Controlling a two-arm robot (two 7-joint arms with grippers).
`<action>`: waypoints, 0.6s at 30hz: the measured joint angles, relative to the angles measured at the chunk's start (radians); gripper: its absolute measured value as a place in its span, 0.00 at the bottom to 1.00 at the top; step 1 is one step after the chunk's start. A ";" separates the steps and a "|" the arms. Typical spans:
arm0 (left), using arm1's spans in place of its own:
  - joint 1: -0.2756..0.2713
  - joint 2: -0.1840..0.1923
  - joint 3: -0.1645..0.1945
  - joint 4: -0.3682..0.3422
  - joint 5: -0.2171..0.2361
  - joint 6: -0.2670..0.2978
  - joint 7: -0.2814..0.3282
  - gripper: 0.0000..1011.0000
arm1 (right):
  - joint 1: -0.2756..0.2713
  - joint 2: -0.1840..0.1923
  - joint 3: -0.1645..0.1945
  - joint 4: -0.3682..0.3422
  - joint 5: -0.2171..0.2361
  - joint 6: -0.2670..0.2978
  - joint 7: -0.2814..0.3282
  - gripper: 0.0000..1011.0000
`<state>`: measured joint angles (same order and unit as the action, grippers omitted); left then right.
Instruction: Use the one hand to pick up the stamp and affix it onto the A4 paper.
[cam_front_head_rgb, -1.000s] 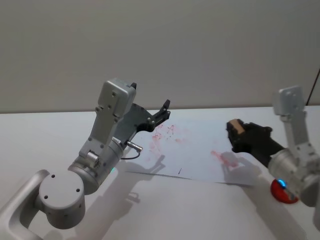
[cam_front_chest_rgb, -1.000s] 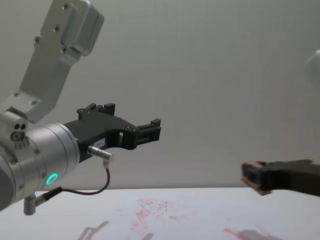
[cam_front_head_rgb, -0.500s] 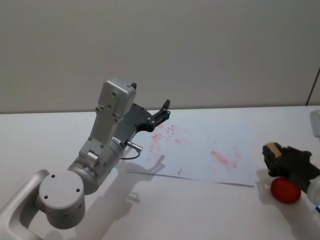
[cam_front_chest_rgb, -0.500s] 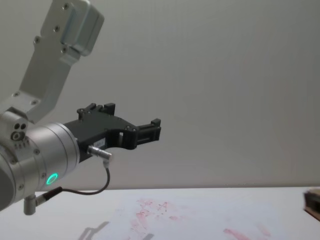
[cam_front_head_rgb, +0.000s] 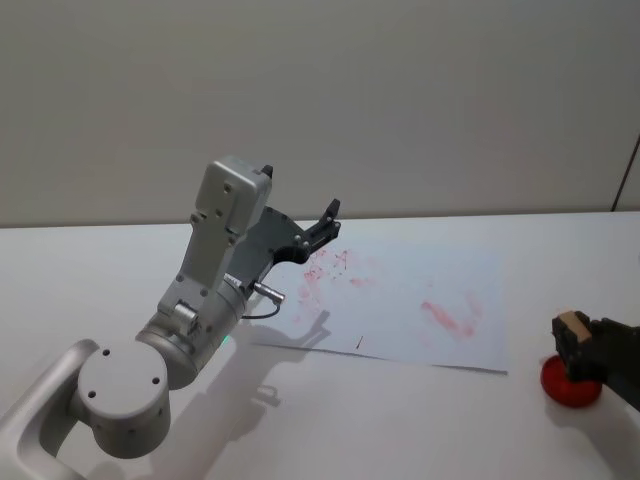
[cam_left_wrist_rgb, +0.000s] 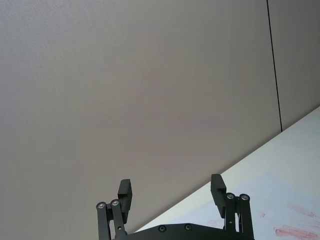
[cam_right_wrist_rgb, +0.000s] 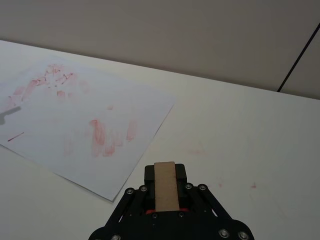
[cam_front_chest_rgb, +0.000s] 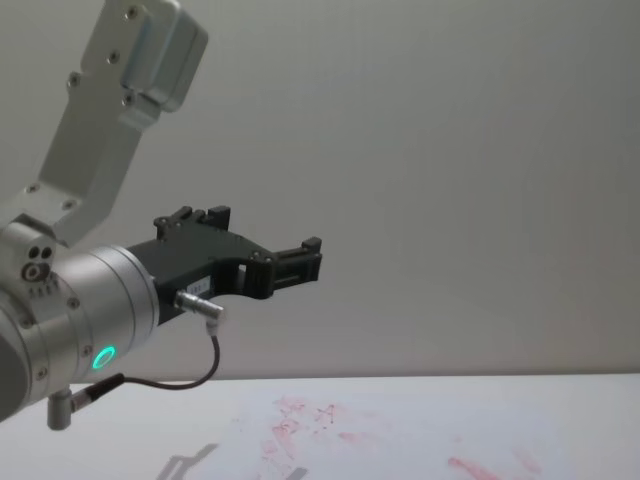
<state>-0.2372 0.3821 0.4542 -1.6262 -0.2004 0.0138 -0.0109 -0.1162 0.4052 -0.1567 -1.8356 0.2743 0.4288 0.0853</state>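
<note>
The stamp (cam_front_head_rgb: 572, 326) is a small wood-coloured block, and my right gripper (cam_front_head_rgb: 577, 342) is shut on it at the table's right front, off the paper. It hangs just over a round red pad (cam_front_head_rgb: 568, 391). In the right wrist view the stamp (cam_right_wrist_rgb: 165, 186) stands upright between the black fingers of my right gripper (cam_right_wrist_rgb: 165, 172). The A4 paper (cam_front_head_rgb: 410, 300) lies flat mid-table with red-pink smudges, seen also as the sheet (cam_right_wrist_rgb: 75, 115) to one side of the gripper. My left gripper (cam_front_head_rgb: 328, 222) is raised over the paper's left far corner, open and holding nothing.
The bulky left arm (cam_front_head_rgb: 200, 310) fills the left front of the table. A wall stands behind the table's far edge (cam_front_head_rgb: 450, 214). Bare white tabletop (cam_front_head_rgb: 400, 420) lies between the paper and the front.
My right gripper has carried the stamp from above the paper's right part to the right and forward, ending over the red pad. The left arm has not moved.
</note>
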 joint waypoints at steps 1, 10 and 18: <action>0.000 0.000 0.000 0.000 0.000 0.000 0.000 0.99 | -0.004 0.004 0.001 -0.001 -0.003 0.002 0.002 0.22; 0.000 0.000 0.000 0.000 0.000 0.000 0.000 0.99 | -0.019 0.019 0.006 -0.002 -0.016 0.017 0.013 0.22; 0.000 0.000 0.000 0.000 0.000 0.000 0.000 0.99 | -0.021 0.021 0.003 0.007 -0.034 0.028 0.028 0.22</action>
<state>-0.2372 0.3821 0.4542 -1.6262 -0.2004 0.0138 -0.0109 -0.1371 0.4264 -0.1533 -1.8289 0.2408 0.4569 0.1132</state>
